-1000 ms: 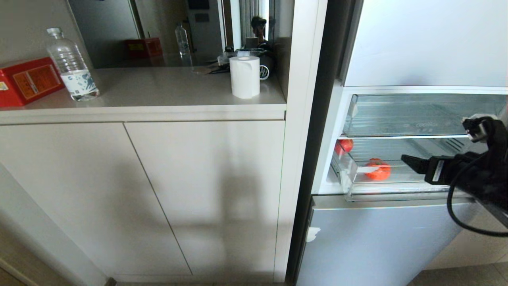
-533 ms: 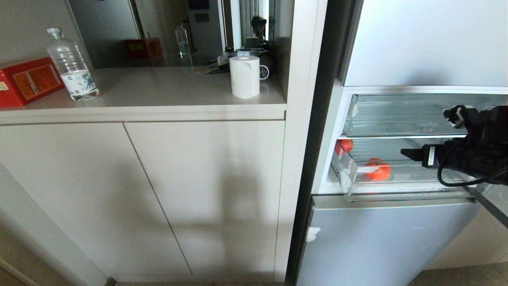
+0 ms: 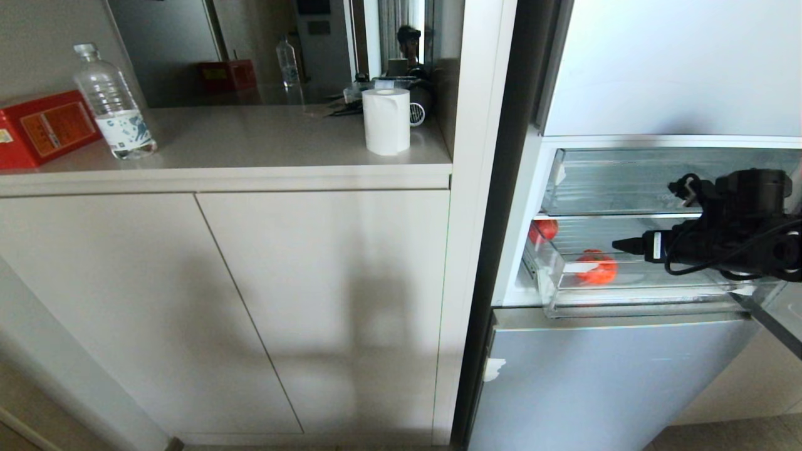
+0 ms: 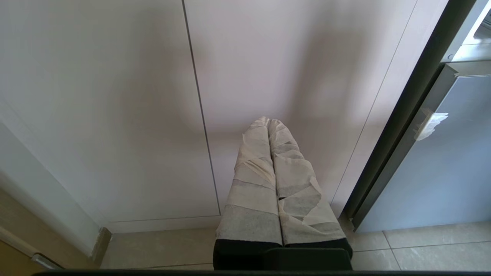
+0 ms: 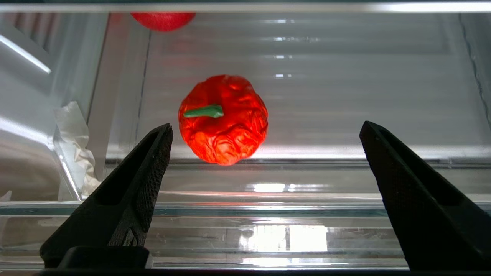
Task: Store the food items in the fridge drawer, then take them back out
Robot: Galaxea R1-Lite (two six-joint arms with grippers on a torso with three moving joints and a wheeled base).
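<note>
R hand (image 5: 264,153) open, facing red fruit (image 5: 223,119).

A beige counter (image 3: 250,147) runs over two plain cabinet doors (image 3: 326,307). Near its left edge sits a red box (image 3: 44,127), with a clear water bottle (image 3: 113,103) just beside it. A white paper roll (image 3: 386,121) stands upright near the right edge. Behind, a mirrored panel (image 3: 276,44) reflects the room. Lower right, a silver-blue fridge door panel (image 3: 601,382) carries a scrap of white tape (image 3: 493,368).
</note>
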